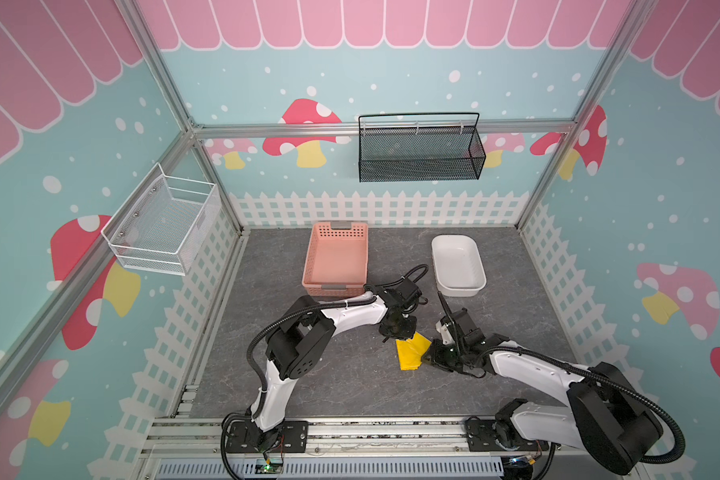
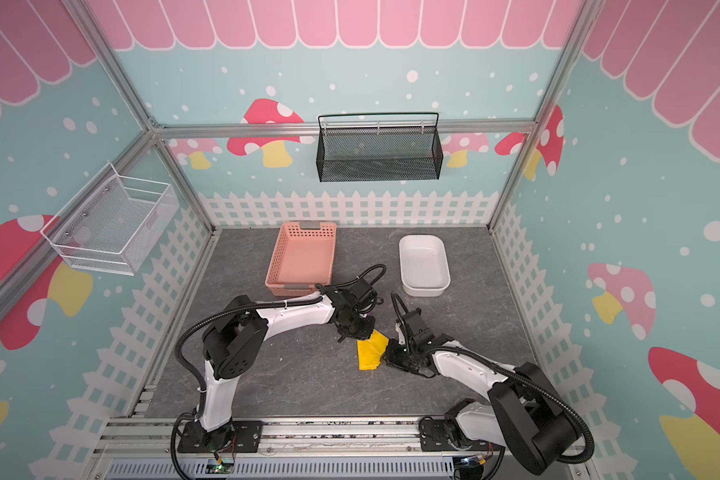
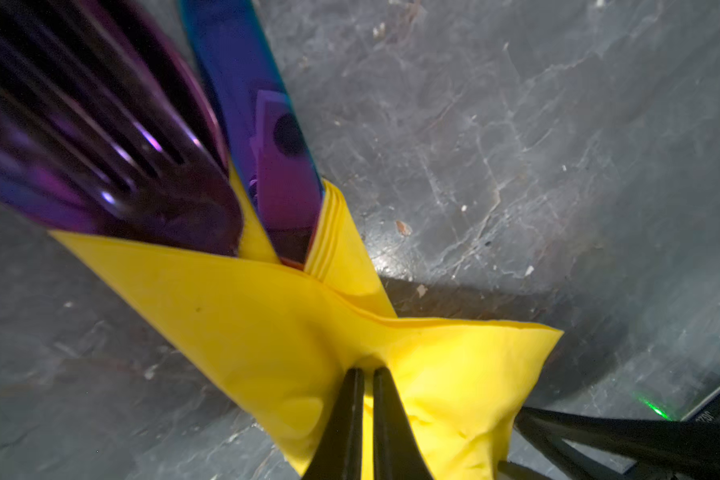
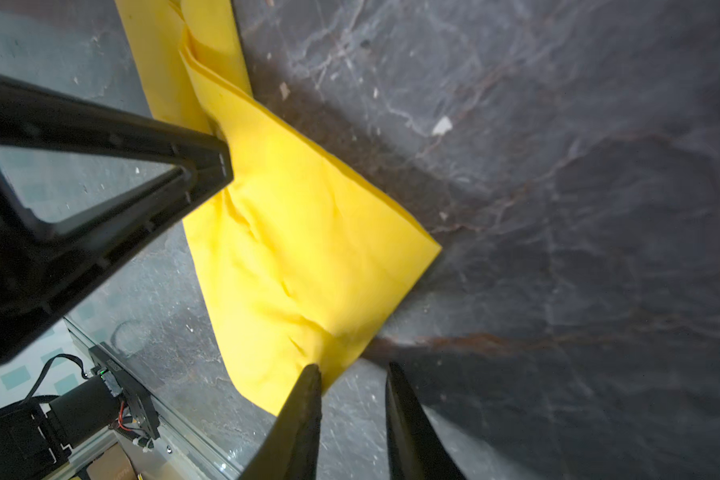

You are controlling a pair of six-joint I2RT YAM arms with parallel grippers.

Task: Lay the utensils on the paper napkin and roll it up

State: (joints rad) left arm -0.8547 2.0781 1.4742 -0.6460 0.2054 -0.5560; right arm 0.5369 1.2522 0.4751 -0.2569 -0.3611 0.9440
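Yellow napkin [image 3: 292,332] x1, folded round purple fork [image 3: 100,158] x1, knife [image 3: 275,166] x1.

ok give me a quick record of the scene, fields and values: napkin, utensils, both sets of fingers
napkin: yellow paper napkin folded around the utensils
utensils: fork and knife stick out at one end
left fingers: shut, pinching the napkin
right fingers: open, at the napkin's edge
behind: pink basket, white tub, both empty

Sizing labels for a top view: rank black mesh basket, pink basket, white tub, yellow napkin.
Largest first: black mesh basket, pink basket, white tub, yellow napkin. Black one hangs higher; nearness may inflate it.
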